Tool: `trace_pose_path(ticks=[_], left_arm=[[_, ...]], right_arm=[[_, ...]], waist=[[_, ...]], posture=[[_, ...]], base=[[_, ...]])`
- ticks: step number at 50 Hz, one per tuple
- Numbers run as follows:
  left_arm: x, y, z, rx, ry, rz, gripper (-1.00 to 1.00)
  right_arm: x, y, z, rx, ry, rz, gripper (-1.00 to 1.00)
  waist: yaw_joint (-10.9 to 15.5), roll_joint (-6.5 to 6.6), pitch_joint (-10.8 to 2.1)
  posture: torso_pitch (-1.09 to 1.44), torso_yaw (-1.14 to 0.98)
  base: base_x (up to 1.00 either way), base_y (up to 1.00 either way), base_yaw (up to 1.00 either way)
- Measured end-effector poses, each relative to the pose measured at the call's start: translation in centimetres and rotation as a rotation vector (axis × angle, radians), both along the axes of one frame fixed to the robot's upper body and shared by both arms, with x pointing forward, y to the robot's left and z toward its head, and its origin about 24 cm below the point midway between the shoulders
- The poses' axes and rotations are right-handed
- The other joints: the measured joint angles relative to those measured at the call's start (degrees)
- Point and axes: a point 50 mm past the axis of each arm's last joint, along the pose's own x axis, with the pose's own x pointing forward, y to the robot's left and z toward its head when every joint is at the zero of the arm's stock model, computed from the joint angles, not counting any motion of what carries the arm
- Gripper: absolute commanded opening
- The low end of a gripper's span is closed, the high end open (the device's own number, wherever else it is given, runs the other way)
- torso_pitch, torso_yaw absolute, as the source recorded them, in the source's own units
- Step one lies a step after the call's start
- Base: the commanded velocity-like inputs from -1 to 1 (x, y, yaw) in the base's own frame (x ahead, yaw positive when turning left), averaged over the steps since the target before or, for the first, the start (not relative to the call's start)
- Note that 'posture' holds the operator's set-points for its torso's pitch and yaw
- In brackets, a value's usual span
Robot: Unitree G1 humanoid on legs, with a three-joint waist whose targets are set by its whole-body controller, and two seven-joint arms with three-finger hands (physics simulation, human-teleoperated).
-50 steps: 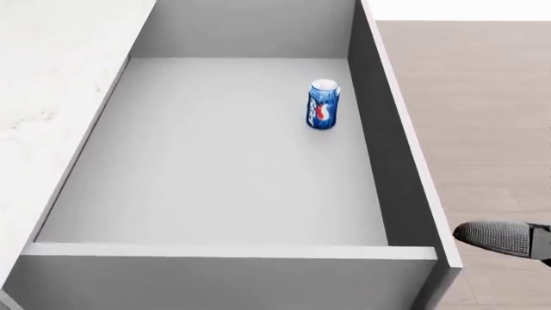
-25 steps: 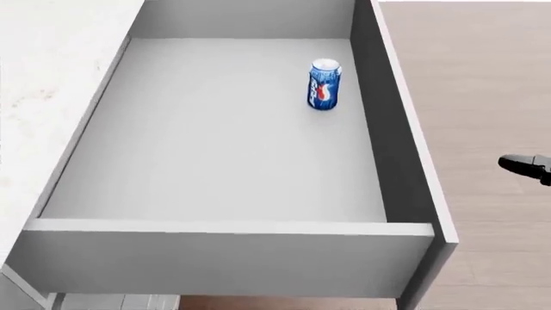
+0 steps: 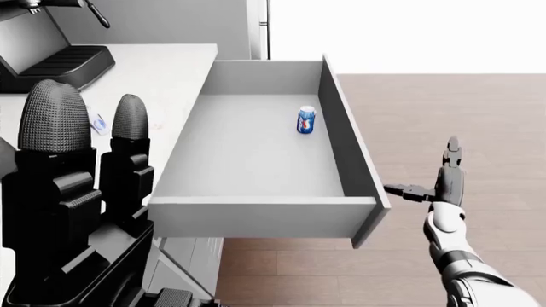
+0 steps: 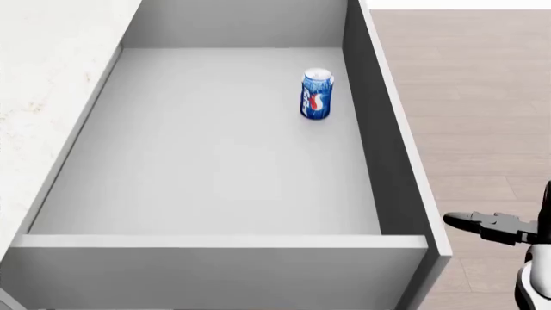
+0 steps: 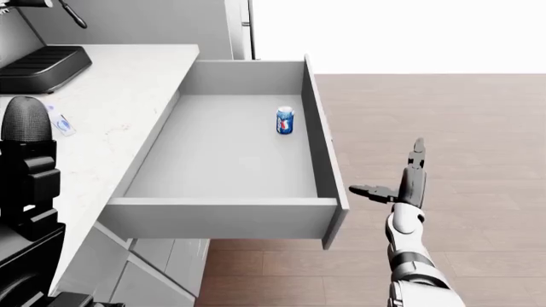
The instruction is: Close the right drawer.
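Observation:
The right drawer (image 3: 256, 217) is a grey box pulled far out from the white counter (image 3: 162, 70). A blue Pepsi can (image 3: 305, 120) stands upright inside, near its right wall. My right hand (image 3: 431, 179) is open just right of the drawer's near right corner, fingers pointing up and thumb (image 4: 469, 221) aimed at the corner, a small gap between. My left hand (image 3: 91, 109) is raised close to the camera at the left, fingers upright and open, holding nothing. The head view shows the drawer's front rim (image 4: 215, 241) and the can (image 4: 316, 95).
A black coffee machine (image 3: 43, 51) stands on the counter at the top left, with a small packet (image 3: 98, 123) lying nearer. Cabinet fronts (image 3: 184, 256) sit under the drawer. Wooden floor (image 3: 461, 109) spreads to the right.
The head view has shifted up and down, so the camera moved. My right hand drew away to the right edge, then came back toward the drawer's corner. The drawer stays as far out.

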Motion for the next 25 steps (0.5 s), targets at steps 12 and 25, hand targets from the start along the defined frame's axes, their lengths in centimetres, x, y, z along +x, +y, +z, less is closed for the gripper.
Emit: trace_pose_path(ticks=[12, 25], left_arm=[[0.0, 0.1, 0.0, -0.003, -0.001, 0.002, 1.00], [0.0, 0.1, 0.0, -0.004, 0.000, 0.002, 1.00]], right_arm=[[0.7, 1.7, -0.4, 0.004, 0.013, 0.067, 1.00], [0.7, 3.0, -1.4, 0.016, 0.059, 0.138, 1.00]], waist=[[0.5, -0.31, -0.07], [0.2, -0.41, 0.02]], posture=[[0.00, 0.00], [0.00, 0.00]], base=[[0.00, 0.00, 0.00], [0.00, 0.00, 0.00]])
